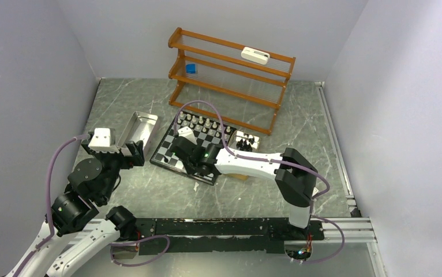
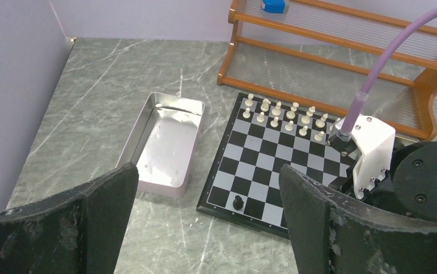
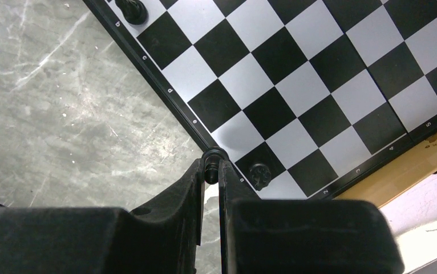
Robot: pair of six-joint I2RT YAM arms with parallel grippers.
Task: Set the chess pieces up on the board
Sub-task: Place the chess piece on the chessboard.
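Note:
The board (image 1: pixel 207 138) lies mid-table, with two rows of white chess pieces (image 2: pixel 287 114) along its far side. My right gripper (image 3: pixel 211 168) is shut on a small black piece (image 3: pixel 213 155), held just over the board's near rim. Another black piece (image 3: pixel 260 175) stands on a dark square right beside it, and a third (image 3: pixel 132 10) stands further along the same edge row. In the top view the right gripper (image 1: pixel 188 163) hangs over the board's near edge. My left gripper (image 2: pixel 205 228) is wide open and empty, left of the board (image 2: pixel 273 154) above bare table.
A shiny metal tray (image 1: pixel 139 128) sits left of the board, close to my left gripper (image 1: pixel 133 151). A small tan box (image 1: pixel 246 141) holding black pieces stands at the board's right. A wooden shelf rack (image 1: pixel 230 75) stands behind. The right arm's purple cable arcs over the board.

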